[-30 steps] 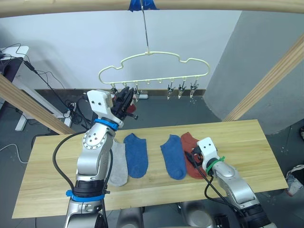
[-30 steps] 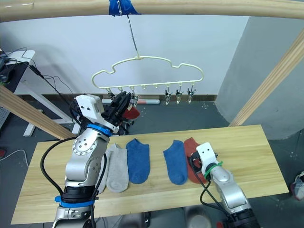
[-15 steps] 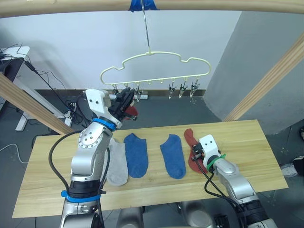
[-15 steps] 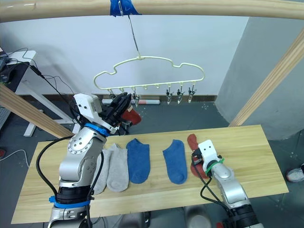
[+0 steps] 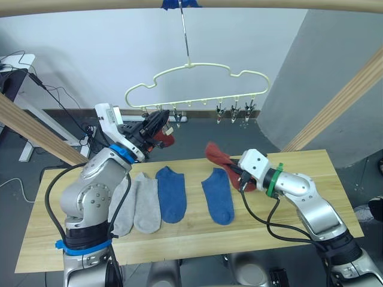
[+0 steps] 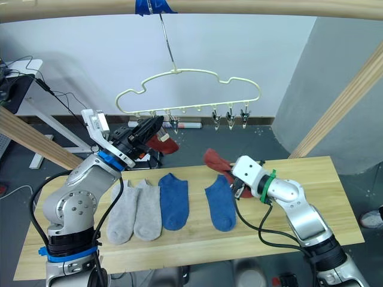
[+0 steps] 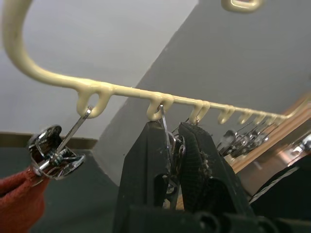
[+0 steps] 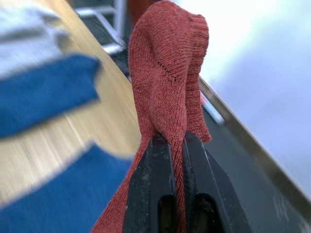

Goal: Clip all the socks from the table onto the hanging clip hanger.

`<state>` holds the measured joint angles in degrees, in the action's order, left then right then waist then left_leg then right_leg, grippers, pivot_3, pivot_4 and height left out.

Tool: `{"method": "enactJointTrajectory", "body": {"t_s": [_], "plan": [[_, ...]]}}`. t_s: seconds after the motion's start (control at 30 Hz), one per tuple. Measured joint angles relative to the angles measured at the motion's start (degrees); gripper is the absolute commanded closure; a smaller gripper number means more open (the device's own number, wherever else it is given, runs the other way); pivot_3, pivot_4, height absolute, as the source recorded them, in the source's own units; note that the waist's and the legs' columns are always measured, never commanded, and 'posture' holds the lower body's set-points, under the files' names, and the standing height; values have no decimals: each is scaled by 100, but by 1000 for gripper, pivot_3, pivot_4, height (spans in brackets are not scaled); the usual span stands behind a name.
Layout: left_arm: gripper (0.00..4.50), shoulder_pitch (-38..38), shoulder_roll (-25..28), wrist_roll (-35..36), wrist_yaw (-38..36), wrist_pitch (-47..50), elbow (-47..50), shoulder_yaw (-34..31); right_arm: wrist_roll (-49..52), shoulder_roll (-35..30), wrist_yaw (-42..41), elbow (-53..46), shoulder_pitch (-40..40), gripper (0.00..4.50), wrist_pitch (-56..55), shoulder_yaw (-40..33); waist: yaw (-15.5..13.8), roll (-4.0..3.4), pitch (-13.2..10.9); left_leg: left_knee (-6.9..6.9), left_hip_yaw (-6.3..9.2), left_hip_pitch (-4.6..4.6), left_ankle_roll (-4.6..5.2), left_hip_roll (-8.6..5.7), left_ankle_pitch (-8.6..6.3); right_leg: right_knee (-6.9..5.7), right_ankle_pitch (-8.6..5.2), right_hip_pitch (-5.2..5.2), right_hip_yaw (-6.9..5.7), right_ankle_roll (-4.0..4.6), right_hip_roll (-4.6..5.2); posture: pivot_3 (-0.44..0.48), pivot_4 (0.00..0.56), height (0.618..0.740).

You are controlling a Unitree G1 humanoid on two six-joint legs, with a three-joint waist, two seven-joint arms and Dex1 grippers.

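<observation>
Socks: the right tool [image 8: 170, 145] pinches a dark red sock [image 8: 167, 77] above the worktop [image 5: 311, 173]; the left tool [image 7: 170, 145] squeezes a hanger clip [image 7: 171, 145].

A coarse, matt knit is shown by the red sock [image 8: 167, 82]; glossy metal by the clip [image 7: 54, 150]; grained wood by the table [image 5: 335, 191]

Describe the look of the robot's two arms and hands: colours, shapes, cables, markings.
Both arms are rounded silver-grey metal segments with looping black cables. The left arm carries blue bands near its wrist and lower down, the right arm a green band behind a white boxy wrist block. The left hand and right hand each have two black fingers.
</observation>
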<state>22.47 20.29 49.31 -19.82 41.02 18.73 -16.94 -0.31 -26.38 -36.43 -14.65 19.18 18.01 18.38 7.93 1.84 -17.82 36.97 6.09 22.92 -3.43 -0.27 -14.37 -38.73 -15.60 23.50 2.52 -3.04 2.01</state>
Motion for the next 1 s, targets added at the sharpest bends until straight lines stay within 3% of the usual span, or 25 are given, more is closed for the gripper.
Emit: {"method": "enactJointTrajectory", "body": {"t_s": [0.23,1.0], "plan": [[4260,15,11,388,286,276,122,-5,-266,771,78,314,607,4500,-157,469,-42,0,0,-2,4,3,-1,-2,0,4,0,3,-5,0,8,-201,312,740],[4260,-37,76,584,318,341,146,14,-521,1293,178,604,833,4500,-522,527,-48,0,0,-1,1,2,-1,-4,0,0,0,4,-3,1,9,-193,308,740]]}}
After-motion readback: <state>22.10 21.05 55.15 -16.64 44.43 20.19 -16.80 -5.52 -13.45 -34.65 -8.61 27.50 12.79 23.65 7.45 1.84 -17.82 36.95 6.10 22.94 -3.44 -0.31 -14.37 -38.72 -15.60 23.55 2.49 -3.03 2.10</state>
